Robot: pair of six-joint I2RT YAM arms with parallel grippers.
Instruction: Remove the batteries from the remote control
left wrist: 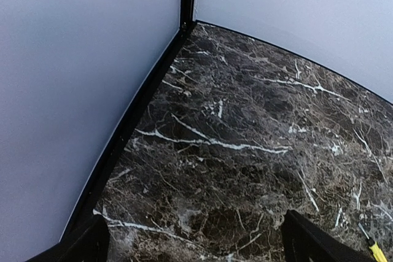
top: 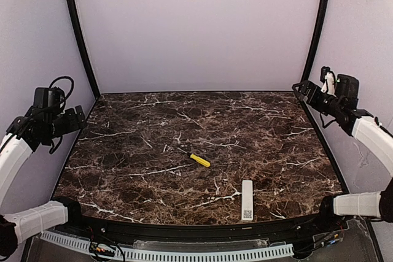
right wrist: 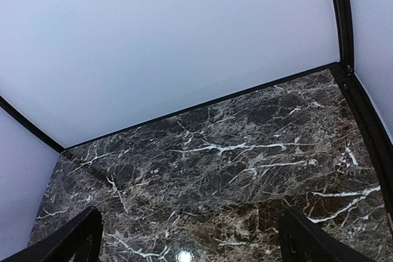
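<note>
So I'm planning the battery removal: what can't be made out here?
The batteries: seen nowhere; the top view shows only the back of the remote control, whose casing would hide them.
It lies outside both wrist views.
The screwdriver: tip too small in the top view; cut off by the frame edge in the left wrist view.

Plain pale lilac walls (top: 196, 29) and black corner posts (top: 75, 29) enclose a dark, white-veined marble table (top: 184, 121).

Left gripper (left wrist: 196, 237) and right gripper (right wrist: 191, 234) show only 2 dark fingertips each, cropped at the bottom edge. The screwdriver (left wrist: 372, 250) is cut off at the left wrist view's corner. The sticker on the remote control (top: 247, 200) is too small to read.
</note>
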